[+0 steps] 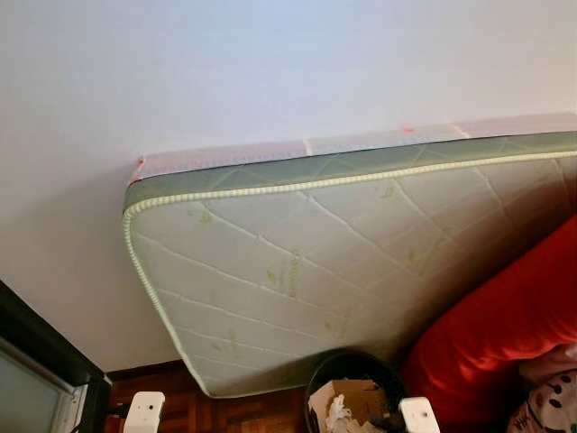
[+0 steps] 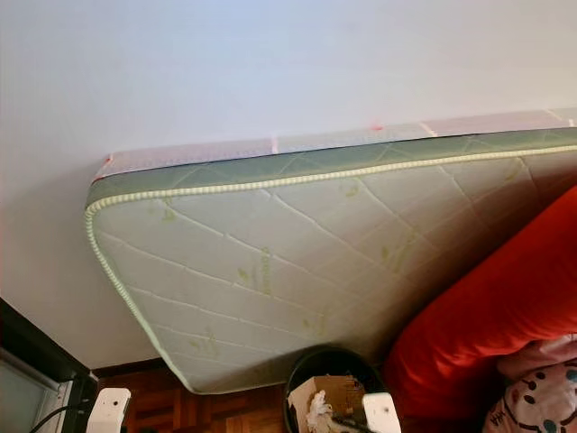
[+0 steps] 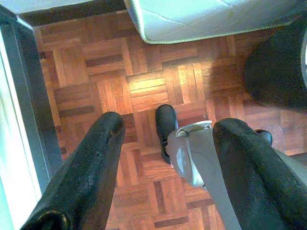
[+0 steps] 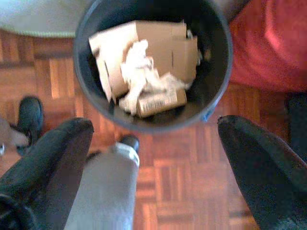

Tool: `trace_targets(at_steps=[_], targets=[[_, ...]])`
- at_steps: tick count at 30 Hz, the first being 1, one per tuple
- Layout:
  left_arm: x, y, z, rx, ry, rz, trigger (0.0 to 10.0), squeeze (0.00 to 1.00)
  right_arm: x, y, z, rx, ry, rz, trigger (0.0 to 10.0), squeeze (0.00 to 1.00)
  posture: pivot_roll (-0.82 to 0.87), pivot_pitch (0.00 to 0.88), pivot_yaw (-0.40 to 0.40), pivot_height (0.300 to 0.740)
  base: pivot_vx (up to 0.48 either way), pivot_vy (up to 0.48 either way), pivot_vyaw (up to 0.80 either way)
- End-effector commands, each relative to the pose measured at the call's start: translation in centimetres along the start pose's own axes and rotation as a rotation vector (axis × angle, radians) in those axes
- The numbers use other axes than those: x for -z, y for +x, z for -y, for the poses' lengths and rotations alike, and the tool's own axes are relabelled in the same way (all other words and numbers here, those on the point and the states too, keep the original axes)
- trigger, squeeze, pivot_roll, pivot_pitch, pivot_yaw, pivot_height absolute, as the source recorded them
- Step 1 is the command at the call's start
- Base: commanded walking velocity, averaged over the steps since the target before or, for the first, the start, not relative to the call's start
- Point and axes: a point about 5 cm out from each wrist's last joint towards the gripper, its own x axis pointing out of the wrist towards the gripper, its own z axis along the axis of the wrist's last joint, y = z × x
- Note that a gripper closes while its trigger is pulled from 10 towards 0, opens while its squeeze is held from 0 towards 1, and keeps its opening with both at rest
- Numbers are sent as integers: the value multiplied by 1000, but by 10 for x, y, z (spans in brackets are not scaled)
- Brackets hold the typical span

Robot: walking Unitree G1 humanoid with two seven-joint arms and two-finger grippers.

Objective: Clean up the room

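Note:
A black waste bin (image 4: 213, 91) stands on the parquet floor (image 3: 105, 91), holding torn cardboard (image 4: 148, 40), crumpled white paper (image 4: 136, 64) and a small brown box with a barcode (image 4: 160, 101). My right gripper (image 4: 153, 127) hangs open just above the bin's near rim, with nothing between its fingers. My left gripper (image 3: 170, 125) is open too, empty, over bare floor beside a person's foot (image 3: 165, 120). In the eye views the bin (image 1: 352, 363) sits at the bottom, between my two white wrists (image 1: 144, 413).
A green-edged quilted mattress (image 1: 315, 262) leans against the white wall, its lower corner to the left of the bin. A big red cushion (image 1: 505, 325) lies right of the bin, with spotted fabric (image 1: 545, 397) below it. A dark window frame (image 1: 45, 347) borders the left.

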Motion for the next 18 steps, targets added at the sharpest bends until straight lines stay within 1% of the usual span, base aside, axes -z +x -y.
trace_targets(at_steps=[1, 3, 4, 7, 10, 13, 18], targets=[[1, -1, -3, -4, 22, -12, 10000, 0, 3, -1, 3, 18, 27, 2, 10000, 0, -13, 0, -28, 740, 0, 0, 0], [1, -1, -3, -4, 25, -12, 10000, 0, 8, -2, 6, 42, 65, -7, 10000, 0, -13, 0, -28, 740, 0, 0, 0], [1, -1, -3, -3, 26, -12, 10000, 0, 14, -4, 9, 79, 135, -14, 10000, 0, -18, 0, -28, 740, 0, 0, 0], [1, -1, -3, -2, 28, -13, 10000, 0, 20, -6, 11, 95, 179, -19, 10000, 0, -21, 0, -22, 740, 0, 0, 0], [1, -1, -3, -1, 29, -14, 10000, 0, 23, -7, 12, 100, 188, -25, 10000, 0, -22, 0, -22, 740, 0, 0, 0], [1, -1, -3, -1, 23, -14, 10000, 0, 30, -11, 18, 116, 202, -36, 10000, 0, -23, 0, -23, 740, 0, 0, 0], [1, -1, -3, 2, 19, -13, 10000, 0, 37, -14, 26, 139, 212, -47, 10000, 0, -37, 0, -23, 740, 0, 0, 0]])
